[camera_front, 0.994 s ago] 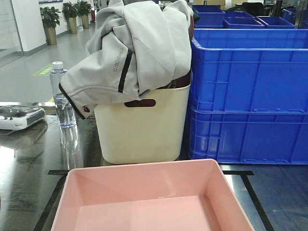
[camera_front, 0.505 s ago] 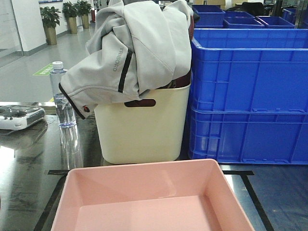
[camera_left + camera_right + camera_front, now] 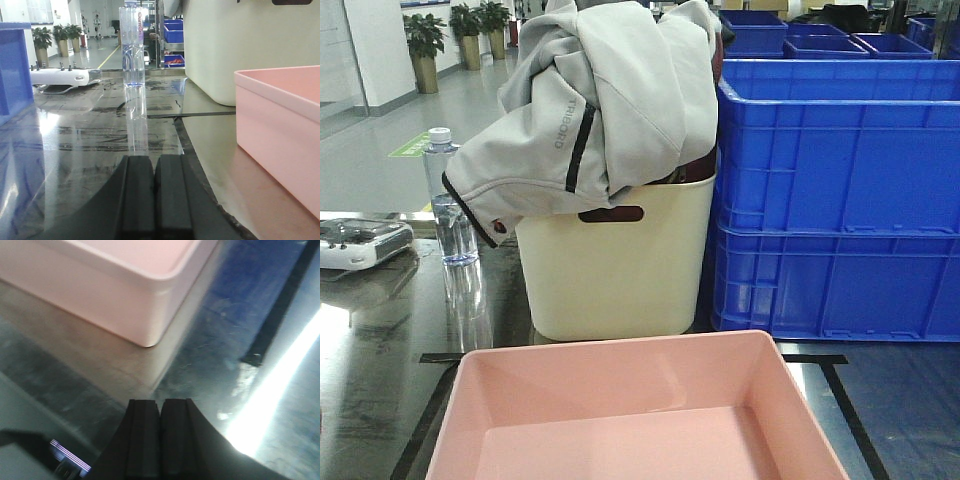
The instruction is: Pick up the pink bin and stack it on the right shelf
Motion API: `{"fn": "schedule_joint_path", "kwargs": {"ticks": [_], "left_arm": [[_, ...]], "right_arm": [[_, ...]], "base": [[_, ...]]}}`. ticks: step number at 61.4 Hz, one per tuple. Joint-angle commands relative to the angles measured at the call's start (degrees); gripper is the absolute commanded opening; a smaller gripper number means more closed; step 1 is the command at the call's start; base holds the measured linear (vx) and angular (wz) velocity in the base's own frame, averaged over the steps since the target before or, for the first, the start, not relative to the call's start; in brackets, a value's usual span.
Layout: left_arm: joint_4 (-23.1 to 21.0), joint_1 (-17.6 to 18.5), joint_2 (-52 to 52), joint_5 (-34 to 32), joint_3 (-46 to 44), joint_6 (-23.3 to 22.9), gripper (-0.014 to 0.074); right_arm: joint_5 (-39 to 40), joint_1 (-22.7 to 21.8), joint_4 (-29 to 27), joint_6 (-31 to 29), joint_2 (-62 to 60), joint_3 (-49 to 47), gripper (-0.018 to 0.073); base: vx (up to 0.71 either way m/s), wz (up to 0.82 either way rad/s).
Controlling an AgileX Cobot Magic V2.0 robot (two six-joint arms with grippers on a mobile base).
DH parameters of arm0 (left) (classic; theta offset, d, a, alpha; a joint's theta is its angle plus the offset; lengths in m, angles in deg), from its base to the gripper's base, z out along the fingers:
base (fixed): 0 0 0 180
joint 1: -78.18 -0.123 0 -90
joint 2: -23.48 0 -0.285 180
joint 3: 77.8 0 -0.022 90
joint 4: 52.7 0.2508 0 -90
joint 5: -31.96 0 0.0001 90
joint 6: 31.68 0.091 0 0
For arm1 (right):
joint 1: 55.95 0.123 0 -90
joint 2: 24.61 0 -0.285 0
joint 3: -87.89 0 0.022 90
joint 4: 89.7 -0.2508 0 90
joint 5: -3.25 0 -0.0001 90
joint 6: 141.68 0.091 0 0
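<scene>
Both claws closed, empty: left claw [image 3: 155, 192]; right claw [image 3: 160, 437].

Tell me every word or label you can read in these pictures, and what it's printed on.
"TRIGORD", as best it reads, runs down the sleeve of the grey jacket.
The water bottle has vertical lettering on its label, too blurred to read.
A green floor marking is too small to read.

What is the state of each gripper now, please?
Left gripper: closed, holding nothing, beside the pink bin.
Right gripper: closed, holding nothing.
</scene>
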Motion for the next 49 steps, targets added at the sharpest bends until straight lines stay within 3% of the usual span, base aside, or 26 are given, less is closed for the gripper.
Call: {"fn": "schedule_joint_path", "kwargs": {"ticks": [1,13,21,33,49], "left_arm": [[-0.5,0.0,1.1,-5.0,0.8,0.0,-0.0006],[-0.5,0.0,1.1,-5.0,0.8,0.0,-0.0006],[-0.5,0.0,1.1,-5.0,0.8,0.0,-0.0006],[-0.5,0.0,1.1,-5.0,0.8,0.0,-0.0006],[-0.6,0.0,1.1,-5.0,0.8,0.0,-0.0006]], "right_arm": [[11.4,-4.9,1.7,-0.9,-3.8,3.2,-0.0009],[32.6,-18.2,-2.6,0.0,-17.3,18.4,-0.0009],[42.0,-23.5,-3.9,0.0,-22.6,25.1,-0.0009],[51.7,-25.7,-5.3,0.0,-24.5,30.3,-0.0009],[51.8,-25.5,-5.2,0.0,-24.5,30.3,-0.0009]], "base": [[0.00,0.00],[0.00,0.00],[0.00,0.00],[0.00,0.00],[0.00,0.00]]}}
